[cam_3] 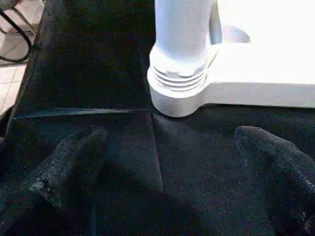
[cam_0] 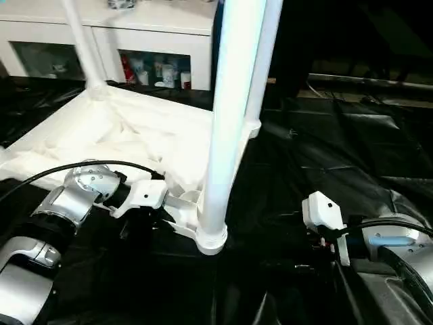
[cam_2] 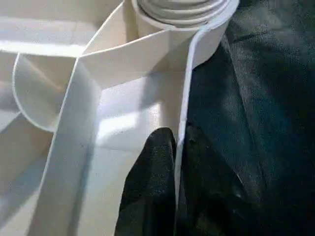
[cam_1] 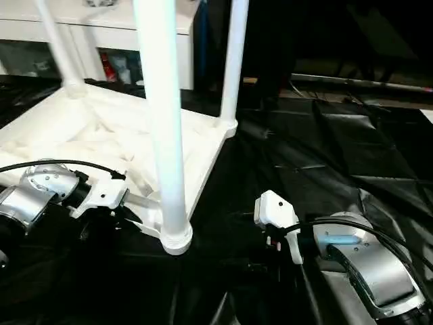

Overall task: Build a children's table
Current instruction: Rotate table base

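While left tool (cam_2: 172, 196) pinches tabletop (cam_0: 135, 128) rim beside upright near-corner leg (cam_0: 226, 122), right tool (cam_3: 167, 172) gapes empty, aimed straight at leg's base.

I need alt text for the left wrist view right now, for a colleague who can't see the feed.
The left gripper is shut on the thin upright side wall of the white plastic ribbed tabletop, one black finger inside the recess and the other outside against the black cloth-covered work surface. Just beyond, a white cylindrical leg sits in the round corner socket.
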Tool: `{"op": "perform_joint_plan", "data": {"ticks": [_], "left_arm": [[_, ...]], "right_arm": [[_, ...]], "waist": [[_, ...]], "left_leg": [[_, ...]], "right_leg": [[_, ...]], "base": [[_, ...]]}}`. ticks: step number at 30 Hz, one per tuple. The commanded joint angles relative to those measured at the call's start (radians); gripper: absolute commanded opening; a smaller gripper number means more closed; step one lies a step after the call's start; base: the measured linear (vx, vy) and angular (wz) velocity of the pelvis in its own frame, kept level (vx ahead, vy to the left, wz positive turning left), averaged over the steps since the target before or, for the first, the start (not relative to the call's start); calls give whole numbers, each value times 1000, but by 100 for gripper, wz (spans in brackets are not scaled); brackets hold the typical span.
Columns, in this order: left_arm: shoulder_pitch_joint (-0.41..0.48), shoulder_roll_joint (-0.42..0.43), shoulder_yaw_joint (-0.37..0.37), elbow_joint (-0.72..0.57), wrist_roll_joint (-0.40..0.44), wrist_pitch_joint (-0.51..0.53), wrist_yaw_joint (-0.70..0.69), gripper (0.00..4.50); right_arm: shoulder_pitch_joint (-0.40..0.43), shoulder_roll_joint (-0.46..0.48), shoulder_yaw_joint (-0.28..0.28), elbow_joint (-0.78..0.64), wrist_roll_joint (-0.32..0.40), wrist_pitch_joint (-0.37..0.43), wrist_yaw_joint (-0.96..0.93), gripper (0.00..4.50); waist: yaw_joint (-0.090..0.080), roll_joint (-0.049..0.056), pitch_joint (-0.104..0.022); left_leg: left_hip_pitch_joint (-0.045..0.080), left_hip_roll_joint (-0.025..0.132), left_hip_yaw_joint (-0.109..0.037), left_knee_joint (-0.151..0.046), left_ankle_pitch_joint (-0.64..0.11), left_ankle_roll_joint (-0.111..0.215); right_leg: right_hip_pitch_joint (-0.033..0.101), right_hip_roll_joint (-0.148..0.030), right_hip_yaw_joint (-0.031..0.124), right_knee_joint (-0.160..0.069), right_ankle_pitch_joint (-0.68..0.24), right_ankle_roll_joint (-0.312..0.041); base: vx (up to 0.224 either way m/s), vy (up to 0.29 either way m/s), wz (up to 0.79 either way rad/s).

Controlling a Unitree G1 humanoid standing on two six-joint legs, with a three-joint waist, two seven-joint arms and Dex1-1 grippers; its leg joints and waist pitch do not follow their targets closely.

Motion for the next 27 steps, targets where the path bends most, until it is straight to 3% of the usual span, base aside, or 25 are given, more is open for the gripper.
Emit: {"op": "perform_joint_plan", "data": {"ticks": [1, 4, 5, 7, 8, 10, 11, 12, 13, 14, 15, 16, 21, 22, 23, 27], "left_arm": [[26, 8, 42, -37, -39, 39, 7, 9], [68, 14, 53, -88, -56, 90, 17, 4], [110, 16, 59, -138, -64, 126, 35, 4], [177, 1, 72, -218, -64, 210, 106, 4], [193, -14, 79, -232, -48, 248, 164, 4], [201, -25, 84, -240, -36, 272, 203, 4], [218, -47, 96, -265, -34, 331, 251, 4], [232, -62, 104, -289, -34, 378, 282, 4], [257, -94, 116, -338, -45, 445, 329, 4], [273, -115, 121, -370, -47, 483, 359, 4], [284, -139, 124, -396, -44, 506, 394, 4], [292, -157, 127, -417, -38, 520, 421, 4], [301, -198, 90, -460, 10, 530, 478, 4], [302, -200, 85, -465, 17, 533, 481, 4], [305, -201, 78, -477, 25, 537, 484, 4], [308, -195, 64, -503, 49, 553, 496, 4]], "right_arm": [[-3, 8, -4, 11, -13, -10, -16, 450], [-4, 29, -10, 21, -16, -12, -48, 450], [-8, 59, -22, 38, -17, -13, -90, 450], [-7, 106, -43, 57, 4, -11, -130, 450], [-6, 112, -42, 59, 5, -5, -138, 450], [-5, 115, -41, 61, 4, -1, -142, 450], [-5, 117, -37, 66, 0, -4, -143, 450], [-5, 119, -34, 70, -2, -6, -144, 450], [-10, 127, -32, 86, -13, -11, -156, 450], [-14, 132, -31, 99, -20, -16, -165, 450], [-19, 137, -30, 115, -29, -21, -177, 450], [-23, 143, -31, 127, -36, -25, -187, 450], [-32, 158, -27, 159, -54, -46, -210, 450], [-33, 159, -26, 161, -55, -48, -213, 450], [-32, 161, -25, 162, -58, -51, -217, 450], [-22, 169, -26, 162, -64, -59, -224, 450]], "waist": [[6, 11, -61], [3, 11, -62], [1, 5, -65], [-5, 3, -63], [-6, -4, -63], [-3, 1, -59], [-3, -5, -57], [-3, -2, -56], [-6, -11, -56], [-8, -14, -56], [-10, -11, -56], [-14, -19, -56], [-12, -10, -60], [-12, -12, -61], [-10, -6, -61], [-4, -9, -64]], "left_leg": [[-7, 94, -34, -85, -93, 15], [-10, 92, -32, -85, -78, 16], [-10, 93, -30, -84, -65, 18], [-11, 91, -28, -83, -59, 17], [-10, 90, -26, -83, -58, 22], [-8, 89, -24, -83, -66, 30], [-8, 89, -23, -84, -78, 33], [-8, 90, -25, -85, -84, 30], [-10, 89, -25, -86, -87, 30], [-14, 88, -26, -85, -78, 32], [-15, 85, -26, -84, -75, 38], [-14, 82, -24, -82, -71, 46], [-12, 80, -23, -79, -52, 77], [-12, 81, -23, -79, -50, 80], [-13, 81, -24, -80, -52, 81], [-12, 85, -23, -81, -43, 81]], "right_leg": [[52, -133, 61, -70, -110, -256], [53, -132, 59, -68, -88, -261], [55, -133, 60, -67, -76, -265], [53, -131, 59, -67, -86, -269], [53, -130, 58, -70, -95, -268], [49, -126, 58, -76, -142, -255], [49, -125, 59, -80, -186, -241], [50, -128, 58, -81, -220, -232], [52, -128, 58, -84, -257, -218], [54, -130, 57, -82, -263, -217], [50, -129, 57, -87, -290, -203], [48, -126, 56, -92, -310, -192], [42, -119, 56, -92, -285, -174], [42, -118, 57, -91, -275, -174], [42, -119, 56, -90, -268, -178], [44, -119, 55, -84, -200, -193]], "base": [[0, 0, 0], [0, 0, 0], [0, 0, 0], [0, 0, 0], [0, 0, 0], [0, 0, 0], [0, 0, 0], [0, 0, 0], [0, 0, 0], [0, 0, 0], [0, 0, 0], [0, 0, 0], [0, 0, 0], [0, 0, 0], [0, 0, 0], [0, 0, 0]]}}
